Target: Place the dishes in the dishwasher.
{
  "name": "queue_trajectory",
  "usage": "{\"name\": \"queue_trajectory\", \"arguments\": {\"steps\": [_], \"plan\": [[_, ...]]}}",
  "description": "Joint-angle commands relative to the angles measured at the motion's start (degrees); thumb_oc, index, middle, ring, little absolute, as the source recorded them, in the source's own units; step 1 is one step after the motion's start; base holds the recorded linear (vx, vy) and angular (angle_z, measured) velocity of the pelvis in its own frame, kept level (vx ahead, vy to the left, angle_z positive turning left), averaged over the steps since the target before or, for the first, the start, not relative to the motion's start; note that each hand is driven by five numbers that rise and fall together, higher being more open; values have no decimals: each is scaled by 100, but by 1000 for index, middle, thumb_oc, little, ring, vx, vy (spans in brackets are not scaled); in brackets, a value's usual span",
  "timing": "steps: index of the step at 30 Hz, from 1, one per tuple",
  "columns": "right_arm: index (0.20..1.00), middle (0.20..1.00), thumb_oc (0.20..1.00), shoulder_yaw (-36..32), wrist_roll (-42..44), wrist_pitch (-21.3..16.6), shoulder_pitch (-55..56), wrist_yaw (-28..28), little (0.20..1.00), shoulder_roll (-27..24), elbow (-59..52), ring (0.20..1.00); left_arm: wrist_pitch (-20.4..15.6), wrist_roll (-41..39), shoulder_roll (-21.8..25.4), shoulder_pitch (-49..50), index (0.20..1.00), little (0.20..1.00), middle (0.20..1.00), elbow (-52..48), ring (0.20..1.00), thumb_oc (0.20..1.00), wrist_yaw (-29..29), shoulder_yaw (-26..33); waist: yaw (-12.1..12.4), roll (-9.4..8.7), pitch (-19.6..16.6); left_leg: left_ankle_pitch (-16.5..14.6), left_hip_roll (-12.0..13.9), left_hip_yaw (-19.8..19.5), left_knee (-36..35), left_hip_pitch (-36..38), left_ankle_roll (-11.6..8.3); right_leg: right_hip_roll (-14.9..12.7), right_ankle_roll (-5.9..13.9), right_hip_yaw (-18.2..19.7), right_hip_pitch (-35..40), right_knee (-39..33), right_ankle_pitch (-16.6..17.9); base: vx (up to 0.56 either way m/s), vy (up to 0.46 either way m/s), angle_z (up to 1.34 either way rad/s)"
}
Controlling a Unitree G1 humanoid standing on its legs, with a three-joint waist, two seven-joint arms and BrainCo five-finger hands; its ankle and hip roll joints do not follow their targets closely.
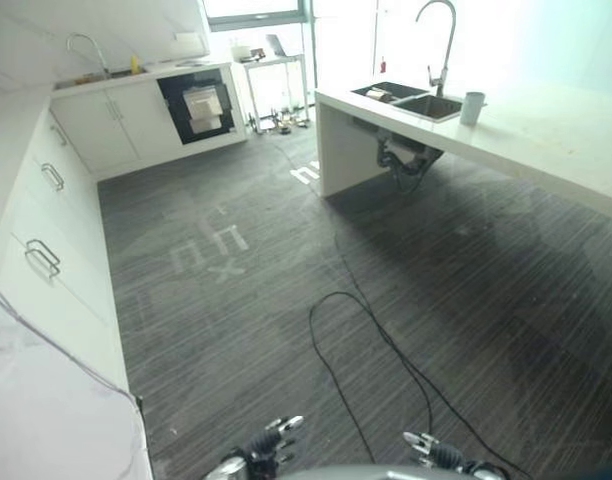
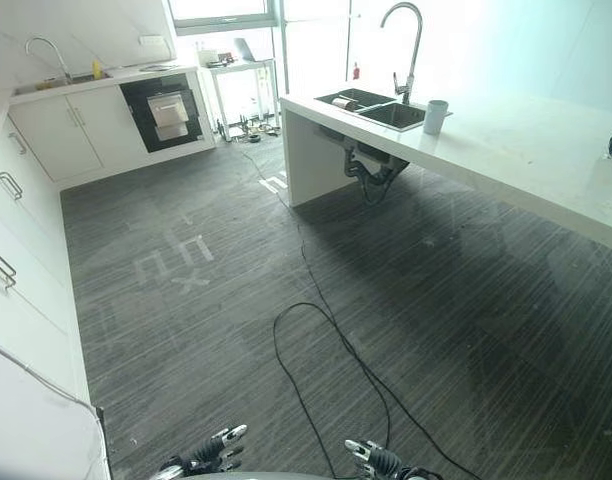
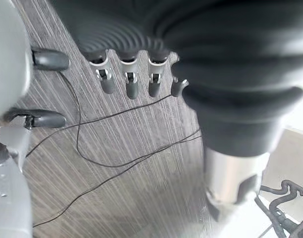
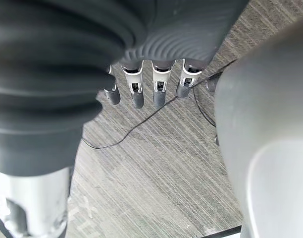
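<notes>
Left hand [image 1: 269, 442] low at 6 o'clock, fingers [image 3: 127, 81] hanging straight and relaxed over the dark striped floor [image 1: 286, 300] — holds nothing. Right hand [image 1: 433, 453] beside it, toward 5 o'clock, fingers [image 4: 160, 84] also loose and straight, empty. Dishes: a white cup [image 1: 472, 107] stands on the white island counter [image 1: 546, 140] at 1 o'clock, just beside the sink [image 1: 426, 103] under its tall faucet [image 1: 444, 40]. Dishwasher [image 1: 201, 105] — dark front, set in the white cabinets [image 1: 116, 125] at 11 o'clock, well apart from both hands. More white drawers [image 1: 46, 230] run along 9 o'clock.
</notes>
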Motion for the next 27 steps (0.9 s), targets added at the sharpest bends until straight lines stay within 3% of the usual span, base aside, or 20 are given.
{"name": "queue_trajectory", "arguments": {"steps": [1, 7, 13, 16, 18, 20, 21, 22, 24, 27], "plan": [[1000, 1000, 1000, -24, -30, -276, -322, -17, 1000, 106, 91, 1000, -175, 136, -131, -407, 1000, 1000, 1000, 333, 1000, 1000, 160, -34, -8, 5, 150, -49, -13, 163, 34, 87, 215, -35, 177, -156, 12, 124, 106, 0, 0, 0], [1000, 1000, 1000, -54, 86, -369, -340, -144, 1000, 108, 22, 1000, -419, -74, -150, -347, 1000, 1000, 1000, 347, 1000, 1000, 262, 113, -4, 24, 177, -49, 1, 182, 34, 99, 195, -33, 156, -196, 24, 146, 76, -4, -13, 0], [1000, 1000, 1000, -7, 418, -376, -332, -537, 1000, -51, -902, 1000, -460, -512, 30, -408, 1000, 1000, 1000, -694, 1000, 1000, 416, 287, 8, 1, 243, -54, 55, 107, 149, 106, 172, 62, 49, -165, 52, 256, -37, 3, -107, 0], [1000, 1000, 1000, 65, 378, -27, -283, -833, 1000, -243, -1895, 1000, -273, -551, 165, -397, 1000, 1000, 1000, -1420, 1000, 1000, 498, 355, -13, -128, 383, -146, 161, 235, 1219, -377, 96, 14, -83, -240, -23, 418, -80, -5, -188, 1], [1000, 1000, 1000, 128, 342, 106, -276, -790, 1000, -395, -2344, 1000, -223, -604, 245, -389, 1000, 1000, 1000, -1763, 1000, 1000, 513, 384, -3, -223, 592, 211, 341, 150, 2636, -1051, 15, 25, -263, -231, -78, 549, -123, -38, -195, 1], [1000, 1000, 1000, 147, 242, 179, -269, -694, 1000, -525, -2539, 1000, -217, -669, 323, -326, 1000, 1000, 1000, -1976, 1000, 1000, 417, 496, 19, -248, 749, 356, 468, 13, 3642, -1585, 7, 68, -388, -124, -117, 700, -175, 45, -131, 11], [1000, 1000, 1000, 115, 198, 222, -248, -640, 1000, -571, -2594, 1000, -178, -711, 351, -300, 1000, 1000, 1000, -2054, 1000, 1000, 379, 536, 21, -245, 775, 506, 524, -7, 3797, -1750, -20, 91, -425, -100, -105, 724, -189, 139, -85, -9], [1000, 1000, 1000, 97, 198, 270, -224, -637, 1000, -598, -2652, 1000, -134, -713, 366, -273, 1000, 1000, 1000, -2113, 1000, 1000, 318, 563, 28, -225, 799, 669, 586, 16, 3791, -1865, -65, 124, -439, -93, -69, 732, -202, 217, 4, -20], [1000, 1000, 1000, 59, 241, 325, -209, -658, 1000, -607, -2740, 1000, 14, -599, 392, -179, 1000, 1000, 1000, -2345, 1000, 1000, 250, 580, 79, -122, 812, 1038, 606, 153, 3025, -1924, -201, 231, -421, -96, 58, 707, -276, 269, 88, -5], [1000, 1000, 1000, 73, 281, 460, -116, -804, 1000, -629, -3066, 1000, 103, -637, 424, -67, 1000, 1000, 1000, -2642, 1000, 1000, 362, 454, 157, 24, 844, 1649, 557, 186, 1327, -1997, -360, 313, -346, -106, 290, 580, -313, 313, 176, 11]]}}
